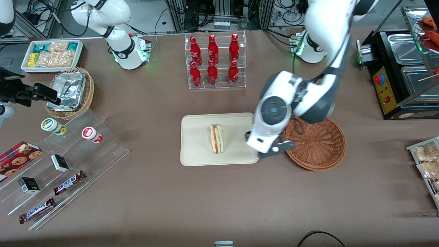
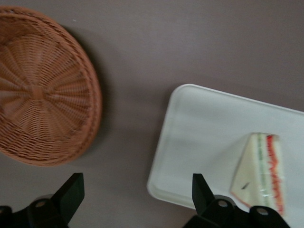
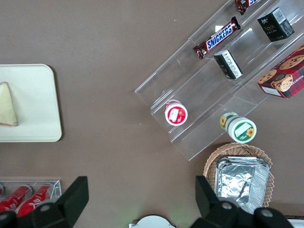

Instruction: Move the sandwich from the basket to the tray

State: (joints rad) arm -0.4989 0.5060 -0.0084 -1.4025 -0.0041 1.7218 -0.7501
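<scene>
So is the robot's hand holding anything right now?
No. The hand is open and empty, hovering between the round reddish-brown wicker basket and the flat cream rectangular tray. The small triangular sandwich lies on the tray.

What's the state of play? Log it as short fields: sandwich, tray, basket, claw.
sandwich: lying on the tray, free of any grip
tray: flat on the table, beside the basket
basket: nothing visible in it
claw: open, holding nothing, above the tray edge nearest the basket
</scene>
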